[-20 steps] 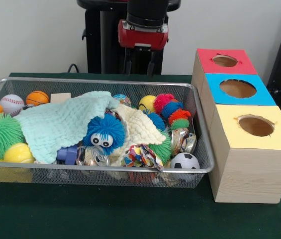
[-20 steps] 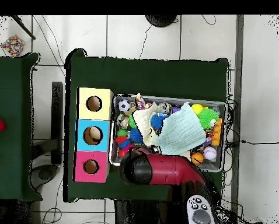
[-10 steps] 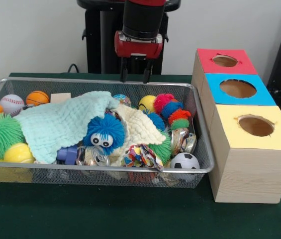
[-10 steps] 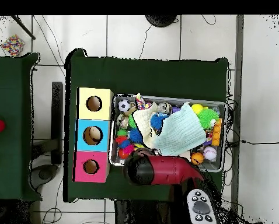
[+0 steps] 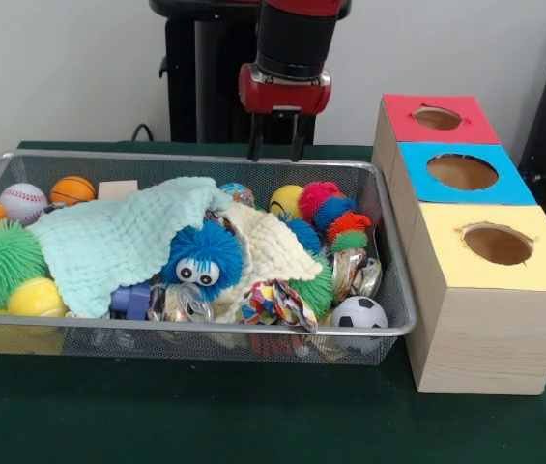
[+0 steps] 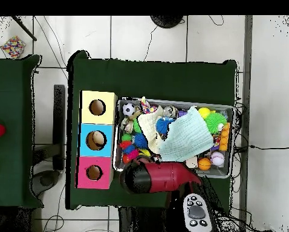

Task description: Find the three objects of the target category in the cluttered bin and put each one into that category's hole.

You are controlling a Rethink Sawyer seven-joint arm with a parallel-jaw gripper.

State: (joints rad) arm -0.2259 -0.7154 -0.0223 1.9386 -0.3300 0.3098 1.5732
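Cloths (image 5: 132, 237) blanket bin (image 5: 195, 329) middle; toys pack rest; box holes (image 5: 461, 171) unobstructed.

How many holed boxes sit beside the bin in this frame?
3, in a row to one side of the bin: the red-topped box farthest back, the blue-topped box in the middle, the yellow-topped box nearest the camera. None appear hidden.

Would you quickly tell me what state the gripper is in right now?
Gripper: open and empty, its two fingers apart, hanging above the far rim of the wire bin.
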